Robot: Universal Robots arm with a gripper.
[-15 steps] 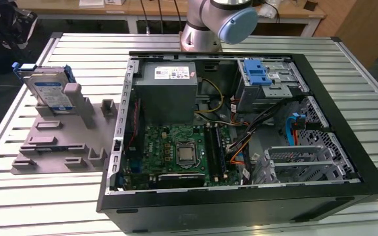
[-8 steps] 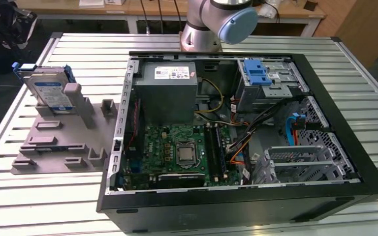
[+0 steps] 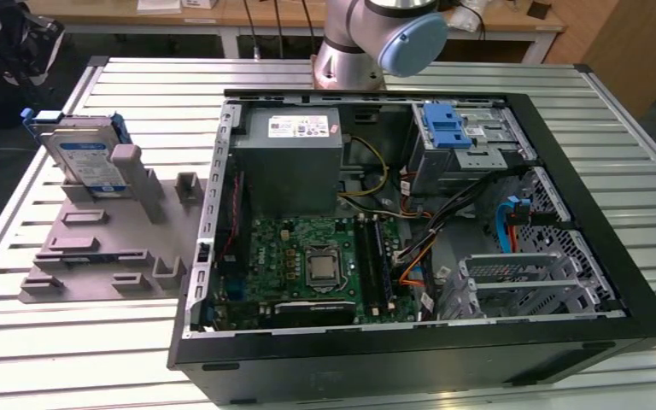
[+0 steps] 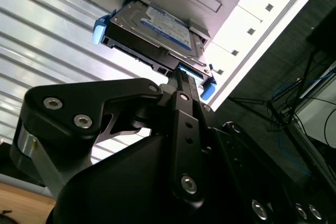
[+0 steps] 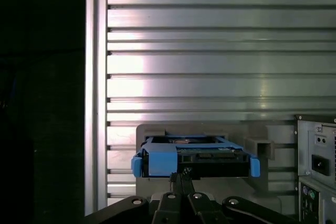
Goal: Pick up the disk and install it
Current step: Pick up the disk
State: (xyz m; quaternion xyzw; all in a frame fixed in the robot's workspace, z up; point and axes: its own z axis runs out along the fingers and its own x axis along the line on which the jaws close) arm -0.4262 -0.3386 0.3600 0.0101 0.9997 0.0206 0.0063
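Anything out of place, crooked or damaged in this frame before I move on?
Nothing stands out. The disk stands on edge in the grey holder, beside the open computer case on the slatted table. In the first wrist view the hand is close to the disk.

Looks like a robotics lab or workshop. Slatted metal table (image 3: 78, 359) carrying an opened PC case (image 3: 419, 363) and a grey fixture (image 3: 89, 256). Arm (image 3: 374, 38) mounted at the far edge, wooden benches (image 3: 511, 26) behind, cables (image 4: 283, 114) trailing over dark floor.

Bright glare on ribbed table (image 5: 210, 72), dark surroundings.
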